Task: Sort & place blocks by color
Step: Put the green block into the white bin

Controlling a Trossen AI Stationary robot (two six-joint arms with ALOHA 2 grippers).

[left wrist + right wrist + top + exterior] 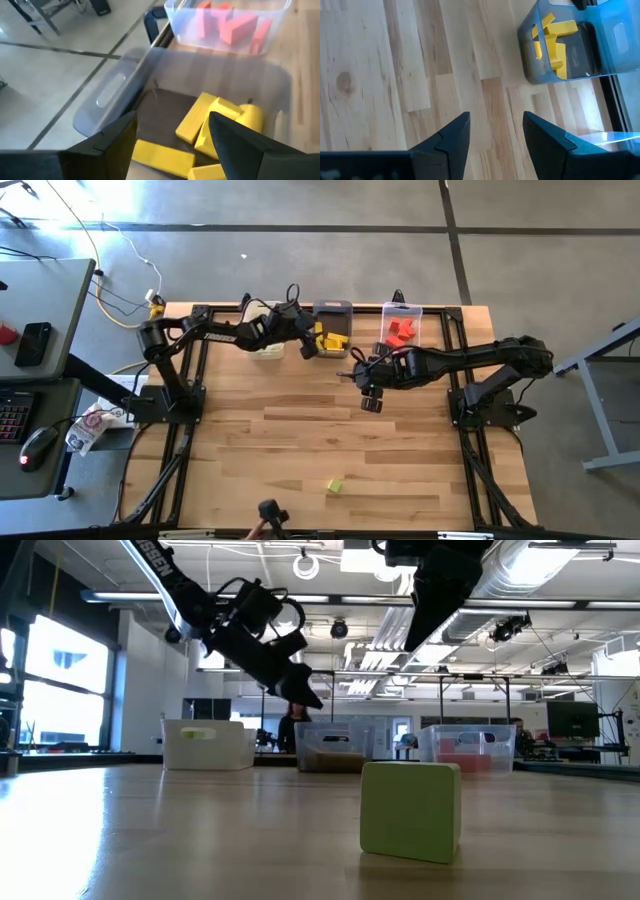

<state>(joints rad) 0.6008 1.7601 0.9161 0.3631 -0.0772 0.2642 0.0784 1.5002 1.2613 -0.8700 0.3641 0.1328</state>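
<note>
While fingers apart, left pincer [172, 145] above yellow blocks [210, 125] in dark grey bin [115, 90].

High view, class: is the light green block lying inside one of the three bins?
No. The light green block lies alone on the bare wood near the table's front edge, far from the bins at the back.

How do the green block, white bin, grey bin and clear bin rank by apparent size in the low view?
1. green block, largest only because it sits nearest the camera.
2. white bin, clear bin and grey bin look about alike at the far edge; the grey bin is partly hidden, so no ranking.
</note>
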